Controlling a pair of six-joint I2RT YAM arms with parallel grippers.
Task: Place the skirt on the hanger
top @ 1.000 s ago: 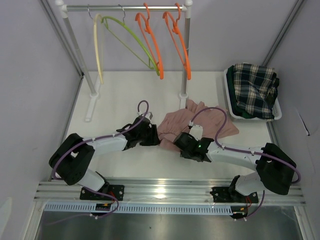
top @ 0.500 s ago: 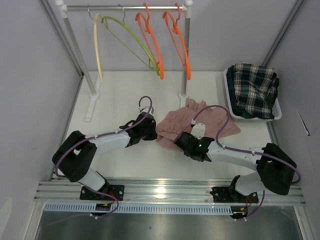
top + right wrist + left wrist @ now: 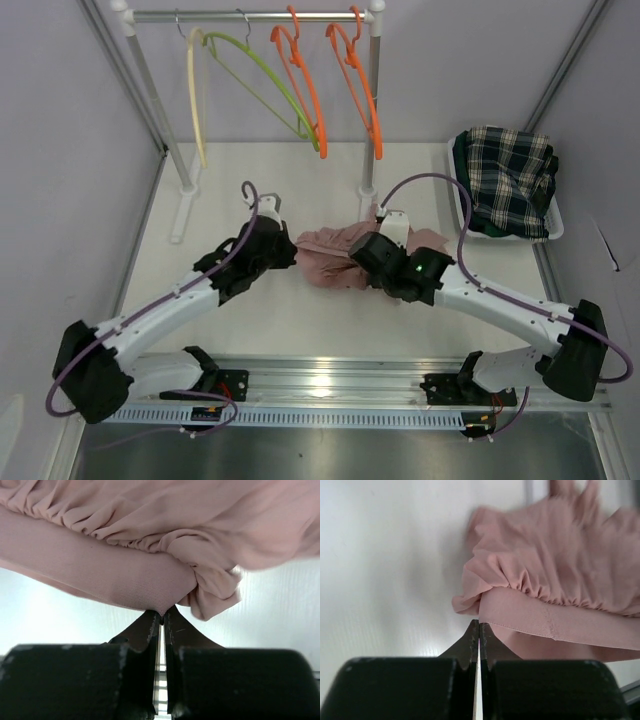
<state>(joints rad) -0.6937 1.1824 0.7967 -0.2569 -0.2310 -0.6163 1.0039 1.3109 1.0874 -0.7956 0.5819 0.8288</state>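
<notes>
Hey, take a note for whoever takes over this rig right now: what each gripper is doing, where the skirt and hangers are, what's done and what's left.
The left gripper is shut on one end of the pink skirt at its waistband.
The right gripper is shut on the waistband's other end.
The skirt is bunched between them, in front of the rack.
Four empty hangers hang on the rail.
Done: both arms grip the skirt.
Left: get the skirt onto a hanger.
</notes>
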